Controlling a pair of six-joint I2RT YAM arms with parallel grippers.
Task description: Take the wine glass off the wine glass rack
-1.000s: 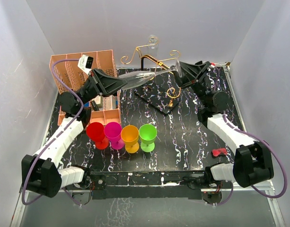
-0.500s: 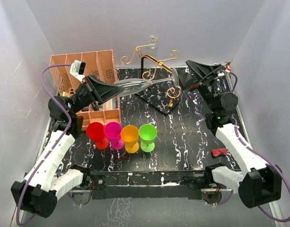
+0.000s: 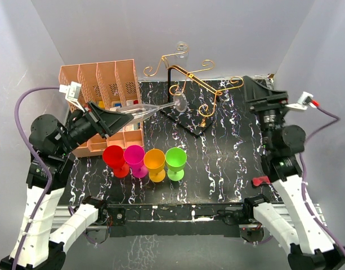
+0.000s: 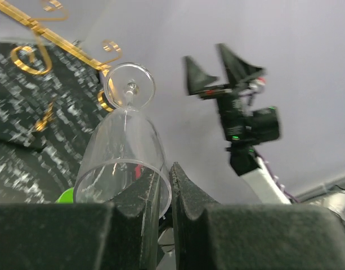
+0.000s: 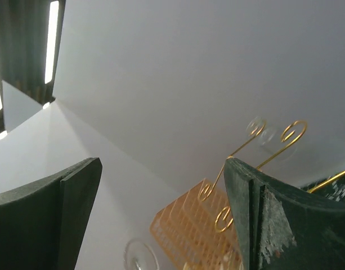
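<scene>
Our left fingers [image 4: 189, 197] are clamped on the bowl rim of the wine glass [image 3: 139, 109]. It lies level above the table [image 3: 228, 163], its foot pointing right toward the wine glass rack [image 4: 65, 42] and seemingly just clear of it. Our right fingers [image 5: 273, 225] stand wide apart, well off.

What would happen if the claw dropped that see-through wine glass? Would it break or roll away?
It would probably break: the wine glass looks like thin, clear glass. It is likely slippery too, since the left claw pinches only its smooth rim. Laid on its side, it might roll in a curve, because its foot is round and wider than its bowl.
</scene>
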